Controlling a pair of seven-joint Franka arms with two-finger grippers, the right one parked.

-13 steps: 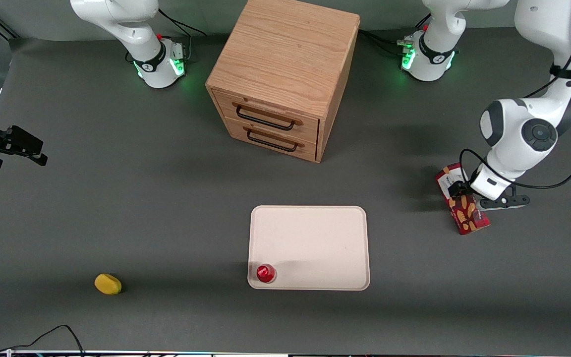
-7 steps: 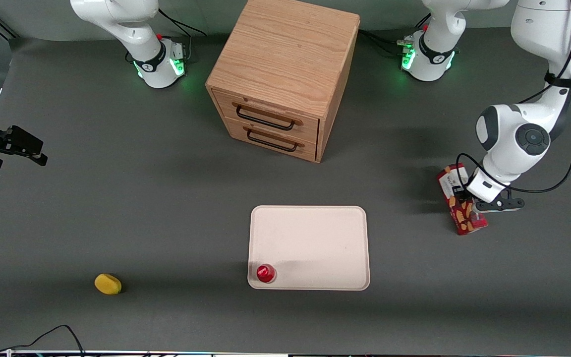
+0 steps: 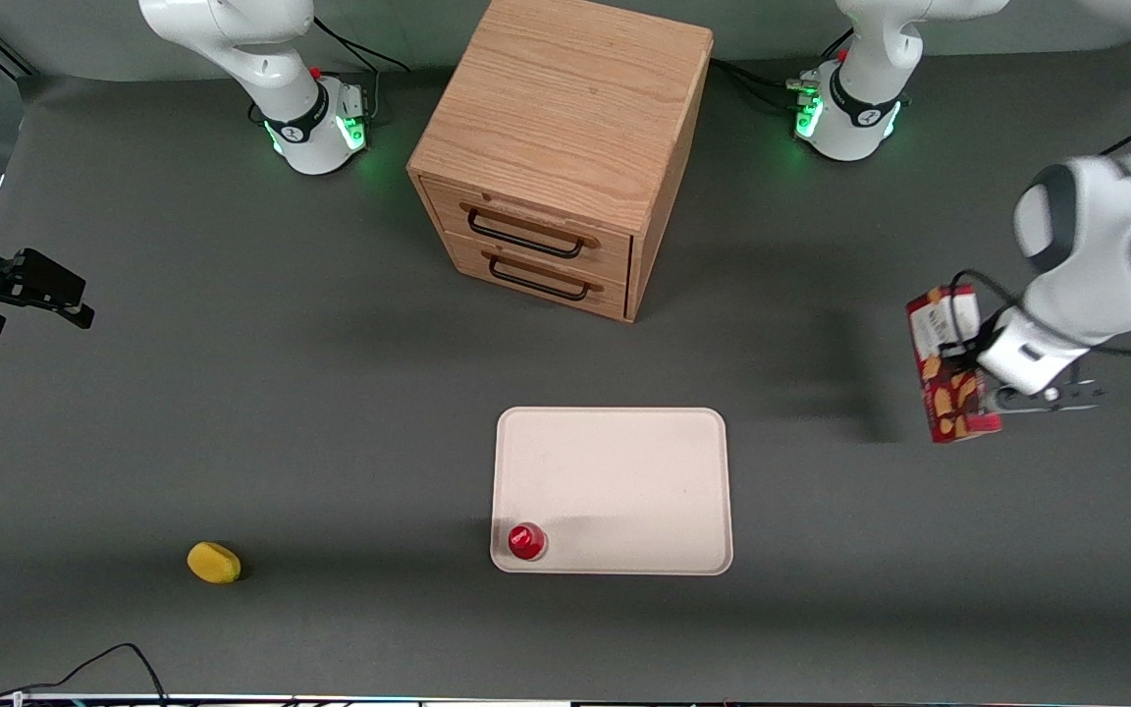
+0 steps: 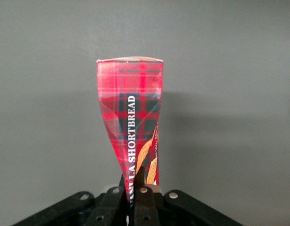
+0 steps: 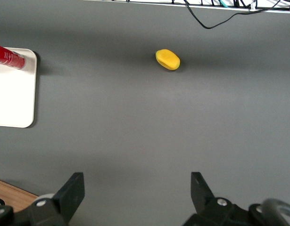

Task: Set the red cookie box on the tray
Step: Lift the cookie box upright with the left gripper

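— Since the arm's white wrist covers part of it, how much of the red cookie box (image 3: 948,365) can you make out from the front?

— Most of one long face: the white label panel at the end farther from the front camera, the cookie pictures at the nearer end. The middle of the box is hidden by the wrist, and the gripper (image 3: 980,381) itself is mostly lost under that housing there.

— And from the wrist camera?

— There the red cookie box (image 4: 131,132) shows a narrow tartan side with white lettering, partly cut off where it runs down between the fingers (image 4: 144,203). The gripper (image 4: 133,200) is closed narrowly on that edge, one black finger on each side, touching the carton. The fingertips are not fully visible.

— Is the box on the table?

— It looks lifted: a dark shadow lies on the grey table (image 3: 330,393) apart from it. It hangs toward the working arm's end, well apart from the tray (image 3: 624,471).

— What's on the tray?

— A small red round object (image 3: 526,541) stands in one of the corners nearest the front camera. A yellow object (image 3: 214,563) lies toward the parked arm's end, and the wooden drawer cabinet (image 3: 565,147) stands farther from the front camera than the tray, both drawers shut.
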